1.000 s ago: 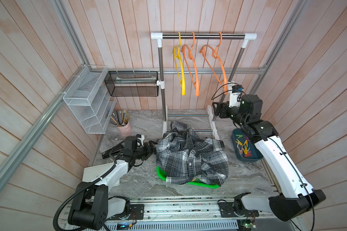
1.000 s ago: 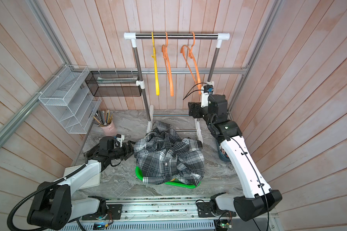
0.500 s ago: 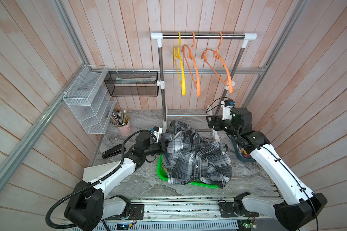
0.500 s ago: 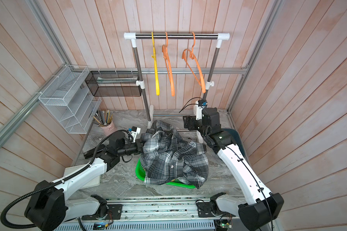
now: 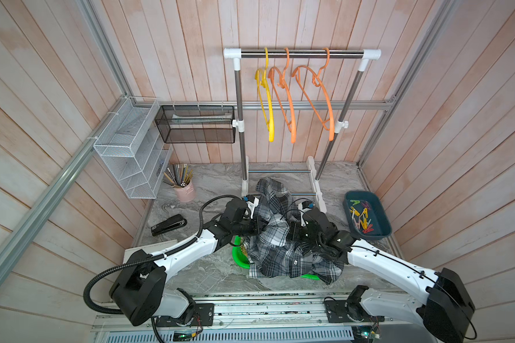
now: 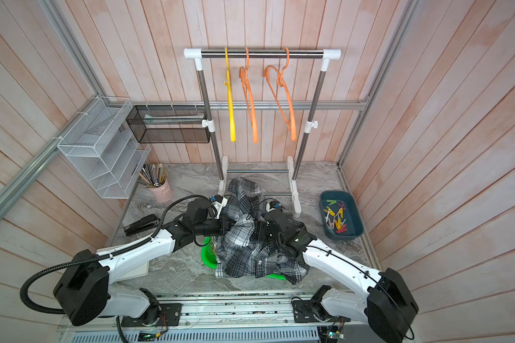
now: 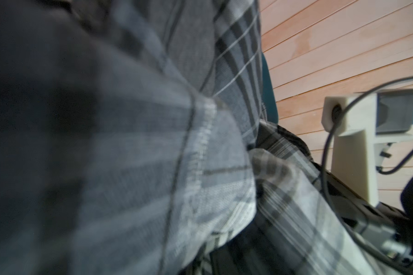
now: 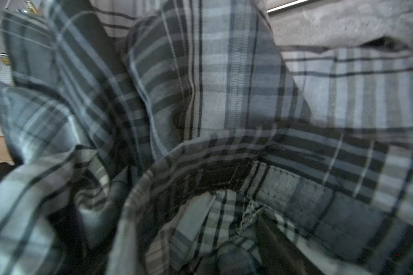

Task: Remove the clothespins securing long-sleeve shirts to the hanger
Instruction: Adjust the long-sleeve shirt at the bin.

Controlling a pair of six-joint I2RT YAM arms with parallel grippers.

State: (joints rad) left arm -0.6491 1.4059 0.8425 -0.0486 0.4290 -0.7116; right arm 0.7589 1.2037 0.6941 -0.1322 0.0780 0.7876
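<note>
- In both top views you see the clothespins [image 5: 361, 219] in a teal tray [image 5: 382, 236], well apart from the grey plaid shirt [image 5: 280, 257] heaped over a green basket [image 5: 238, 257] on the counter [image 5: 214, 185].
- Your 2 wrist views show mostly plaid cloth.
- Your left hand [image 5: 257, 224] is buried in the shirt, so its opening cannot be told.
- Your right hand [image 5: 292, 235] stands wide in the cloth.

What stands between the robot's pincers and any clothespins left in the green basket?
The grey plaid shirt. It lies bunched over the green basket, hiding most of it; cloth fills most of both wrist views. The only clothespins showing lie in the teal bin.
</note>
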